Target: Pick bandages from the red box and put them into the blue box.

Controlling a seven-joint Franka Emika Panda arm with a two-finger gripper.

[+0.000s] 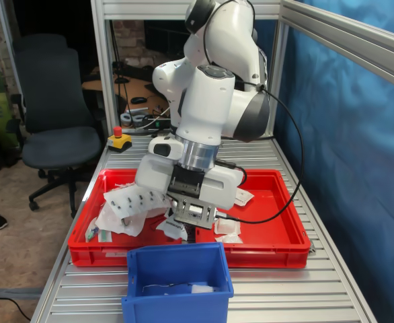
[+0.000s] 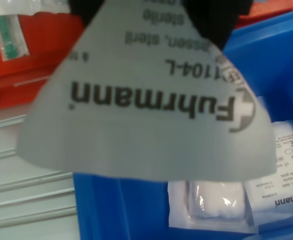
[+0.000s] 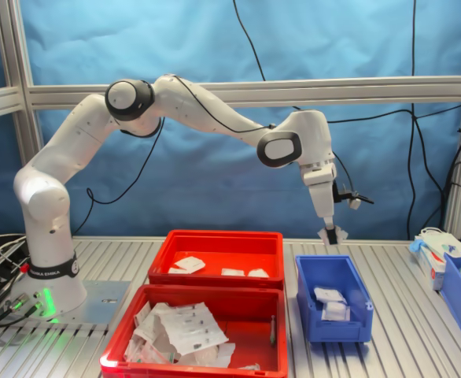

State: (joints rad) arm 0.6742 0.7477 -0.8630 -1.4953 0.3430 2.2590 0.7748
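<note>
Bandages are on the move: one white packet (image 1: pixel 172 227) hangs pinched in my end effector (image 1: pixel 189 232), low over the gap between the red trays and the blue box (image 1: pixel 177 256) in the first exterior view. That bin sits nearest the camera, a strip of worktop away from the tray's front wall, with a packet already lying inside.

In the wrist view the held packet (image 2: pixel 146 115) fills most of the picture, printed face towards the lens, clamped at its upper edge by the dark fingers (image 2: pixel 214 17). Under its lower edge I see the blue floor and another sealed packet (image 2: pixel 214 202).

In the second exterior view the end effector (image 3: pixel 332 235) hangs above the far rim of the blue box (image 3: pixel 332 327), the red box (image 3: pixel 219 246) to the second exterior view's left. I judge the release point lies slightly nearer this camera, with open worktop (image 3: pixel 403 346) around the bin.
</note>
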